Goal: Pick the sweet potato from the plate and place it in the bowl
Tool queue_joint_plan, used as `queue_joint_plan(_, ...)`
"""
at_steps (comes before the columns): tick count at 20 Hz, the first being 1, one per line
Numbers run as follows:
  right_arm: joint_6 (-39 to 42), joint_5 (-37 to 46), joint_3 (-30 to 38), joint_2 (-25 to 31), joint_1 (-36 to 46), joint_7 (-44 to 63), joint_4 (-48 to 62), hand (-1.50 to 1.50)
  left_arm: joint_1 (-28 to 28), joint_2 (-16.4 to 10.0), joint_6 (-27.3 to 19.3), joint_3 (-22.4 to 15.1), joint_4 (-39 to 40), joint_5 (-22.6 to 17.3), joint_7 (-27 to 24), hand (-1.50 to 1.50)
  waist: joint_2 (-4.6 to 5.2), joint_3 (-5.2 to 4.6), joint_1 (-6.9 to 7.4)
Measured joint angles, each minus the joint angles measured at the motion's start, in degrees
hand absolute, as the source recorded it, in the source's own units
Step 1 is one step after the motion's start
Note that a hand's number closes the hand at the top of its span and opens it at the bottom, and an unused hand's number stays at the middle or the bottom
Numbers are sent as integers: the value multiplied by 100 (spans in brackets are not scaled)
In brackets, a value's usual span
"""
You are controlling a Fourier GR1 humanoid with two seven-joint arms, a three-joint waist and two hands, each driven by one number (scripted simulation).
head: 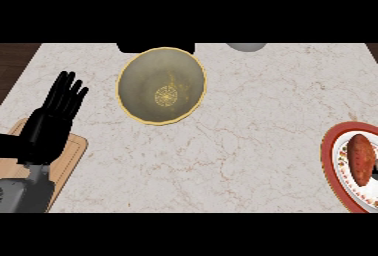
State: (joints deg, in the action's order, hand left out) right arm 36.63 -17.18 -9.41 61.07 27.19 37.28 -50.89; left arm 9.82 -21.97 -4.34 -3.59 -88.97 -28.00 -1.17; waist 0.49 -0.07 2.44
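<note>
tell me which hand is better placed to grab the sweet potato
Right. The sweet potato lies on the plate at the view's right edge, the right arm's side. The left hand rests open at the far left, left of the bowl.

Bowl (162,85), yellow-rimmed, stands near the counter's (244,150) far edge, left of centre. Plate (327,155), red-rimmed, at the right edge, partly cut off by the view. Potato (361,159) lies on the plate. Bowl and plate well apart. Left hand (50,125) rests open, fingers up, at the left edge, over a wooden board (74,152).
</note>
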Motion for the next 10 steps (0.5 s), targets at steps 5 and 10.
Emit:
queue_joint_plan(5,198,247,67,-460,603,435,433,-150,-139,16,52,165,-106,49,91,0,-25,3,-101)
queue_joint_plan(10,201,408,313,-722,486,498,383,-150,-342,136,81,242,-280,217,105,0,-44,6,-185)
